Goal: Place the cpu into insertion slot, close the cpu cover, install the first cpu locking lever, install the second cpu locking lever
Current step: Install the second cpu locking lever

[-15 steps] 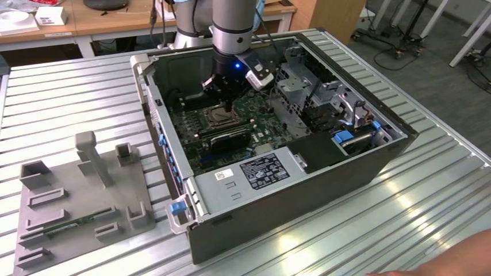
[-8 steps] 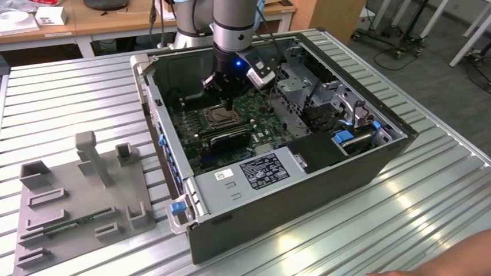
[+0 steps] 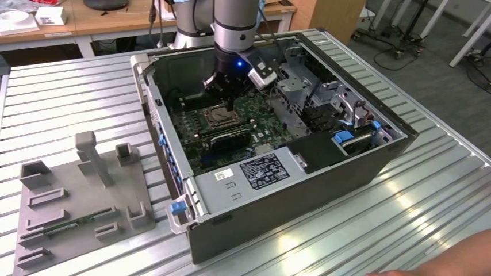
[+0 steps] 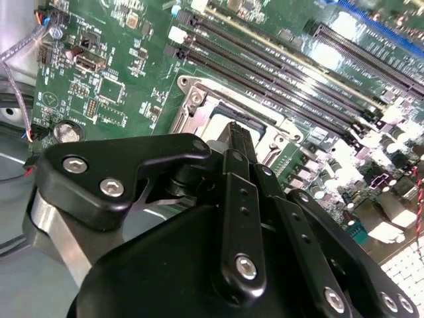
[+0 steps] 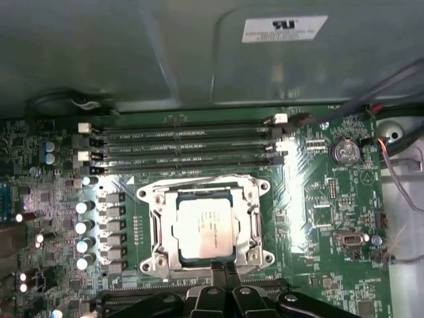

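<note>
Closest to the lens in the second wrist view, the black hand (image 4: 240, 142) hung with its fingertips pressed together, holding nothing, just over the near edge of the insertion slot (image 5: 205, 228). Right beyond those tips the cpu (image 5: 205, 227) already sat flat in the slot, silver top up, with the cpu cover (image 5: 159, 228) framing it. Further out lay the long memory slots (image 5: 185, 142) and the green board (image 3: 265, 118) inside the open computer case (image 3: 307, 190).

The silver-topped cpu (image 5: 204, 227) lies flat in the insertion slot (image 5: 154, 225), framed by the closed cpu cover (image 5: 252, 213).
</note>
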Robot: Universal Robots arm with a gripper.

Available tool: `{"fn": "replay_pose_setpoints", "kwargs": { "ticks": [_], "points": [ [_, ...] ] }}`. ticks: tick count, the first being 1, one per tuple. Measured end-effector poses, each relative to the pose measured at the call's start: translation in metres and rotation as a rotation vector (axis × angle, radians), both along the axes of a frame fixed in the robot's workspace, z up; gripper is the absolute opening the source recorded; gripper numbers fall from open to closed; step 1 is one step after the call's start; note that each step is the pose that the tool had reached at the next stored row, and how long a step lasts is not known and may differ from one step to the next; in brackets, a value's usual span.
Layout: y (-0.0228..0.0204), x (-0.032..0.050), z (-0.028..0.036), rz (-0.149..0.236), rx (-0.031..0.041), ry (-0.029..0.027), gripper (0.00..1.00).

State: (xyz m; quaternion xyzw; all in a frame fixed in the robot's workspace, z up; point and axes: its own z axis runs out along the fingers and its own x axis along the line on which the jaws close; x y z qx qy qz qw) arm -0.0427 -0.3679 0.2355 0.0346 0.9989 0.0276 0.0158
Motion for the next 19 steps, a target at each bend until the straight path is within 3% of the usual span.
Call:
{"fn": "replay_pose_setpoints", "kwargs": {
  "ticks": [7, 10, 14, 19],
  "points": [
    [-0.0106, -0.0003, 0.0000, 0.000, 0.0020, -0.0002, 0.11],
    [-0.0128, -0.0028, 0.0000, 0.000, 0.0020, -0.0035, 0.11],
    [-0.0136, -0.0086, 0.0000, 0.000, 0.0020, -0.0130, 0.11],
    [-0.0139, -0.0176, -0.0001, 0.000, 0.0021, -0.0293, 0.11]
  ]
}}
